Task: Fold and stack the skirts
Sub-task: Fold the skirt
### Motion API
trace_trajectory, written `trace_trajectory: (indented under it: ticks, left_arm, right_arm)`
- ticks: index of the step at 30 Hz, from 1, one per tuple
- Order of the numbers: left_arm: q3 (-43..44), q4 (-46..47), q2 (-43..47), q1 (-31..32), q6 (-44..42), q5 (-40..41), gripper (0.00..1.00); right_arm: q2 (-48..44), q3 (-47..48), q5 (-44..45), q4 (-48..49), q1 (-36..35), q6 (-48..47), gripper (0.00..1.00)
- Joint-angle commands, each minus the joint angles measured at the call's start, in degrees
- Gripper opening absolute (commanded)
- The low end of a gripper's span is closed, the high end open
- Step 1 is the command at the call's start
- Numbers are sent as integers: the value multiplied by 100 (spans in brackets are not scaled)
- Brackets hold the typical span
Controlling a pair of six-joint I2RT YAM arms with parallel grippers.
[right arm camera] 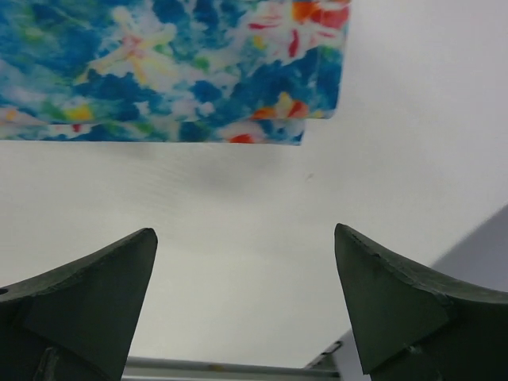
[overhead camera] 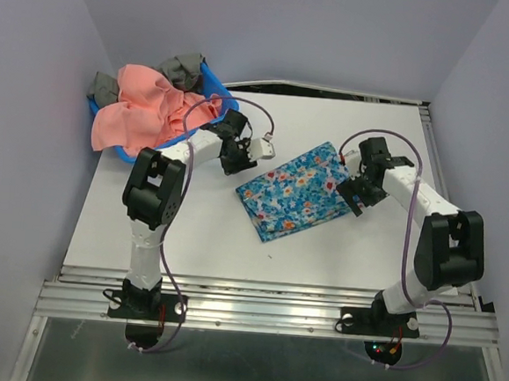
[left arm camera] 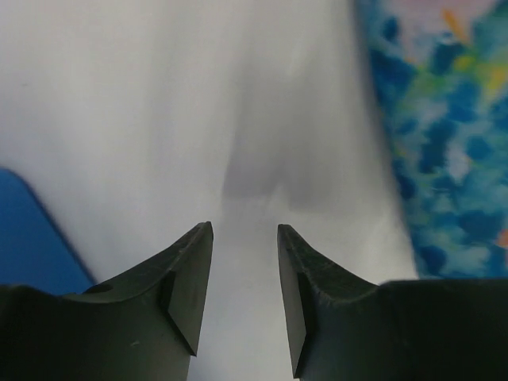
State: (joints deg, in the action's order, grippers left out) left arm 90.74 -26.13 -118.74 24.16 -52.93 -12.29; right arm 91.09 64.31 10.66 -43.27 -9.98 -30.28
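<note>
Blue and flower-printed, the floral skirt (overhead camera: 297,192) is lying folded into a neat rectangle at the centre of the desk (overhead camera: 189,238), apparently parked there as the base of the stack. At the skirt's 9 o'clock the left claw (left arm camera: 244,230) is hanging over bare desk, its jaws narrowed to a slim gap and gripping nothing. At 3 o'clock the right claw (right arm camera: 246,238) is hovering just off the folded corner, jaws spread wide and empty, clear of the cloth. The pink skirt (overhead camera: 142,111) is sitting crumpled at the desk's 10 o'clock, spilling over the blue basket (overhead camera: 217,86) beside grey garments (overhead camera: 183,66), not yet folded. By the look of it, the left arm, nearest the basket, is best placed to fetch it.
</note>
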Motion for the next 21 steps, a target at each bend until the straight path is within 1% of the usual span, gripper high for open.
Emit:
trace_trajectory:
  ticks: [1,3,5,7,8,10,11,13,14,17,18,20,21]
  left_arm:
    - [-863,-156,878,220,-385,-484,49]
    - [-1372,-155,1133,369,-376,-554,48]
    - [-1794,-164,1369,483,-315,-694,47]
    - [-2050,-147,1624,545,-201,-809,46]
    - [-2156,-138,1730,572,-157,-905,46]
    - [-2472,-85,1976,659,-25,-1178,46]
    - [-2560,-94,2212,703,27,-1292,46]
    - [-2859,-42,2451,861,124,-1433,46]
    - [-2964,-15,2669,1027,159,-1477,47]
    - [-3299,90,2952,1266,379,-1653,47]
    - [-3386,125,3083,1397,571,-1732,47]
    - [-3414,161,3216,1425,853,-1785,48]
    - [-3405,143,3251,1425,1046,-1785,50]
  right_arm:
    - [233,529,-1012,-965,268,1490,99]
    - [400,643,-1206,-929,469,1630,100]
    - [759,766,-1494,-955,917,1832,100]
    - [1224,872,-1889,-973,1242,1886,99]
    - [1227,933,-2040,-965,1313,1886,99]
    - [1604,1118,-2347,-886,1384,1973,98]
    - [1709,1197,-2732,-807,1384,1991,98]
    - [2000,1443,-3103,-736,1384,2070,97]
    - [2096,1531,-3444,-675,1384,2088,96]
    - [2579,1943,-3833,-631,1384,2149,92]
    - [2702,2058,-4034,-639,1384,2167,89]
    - [3054,2418,-4167,-631,1384,2176,81]
    - [3160,2532,-4203,-630,1384,2141,71]
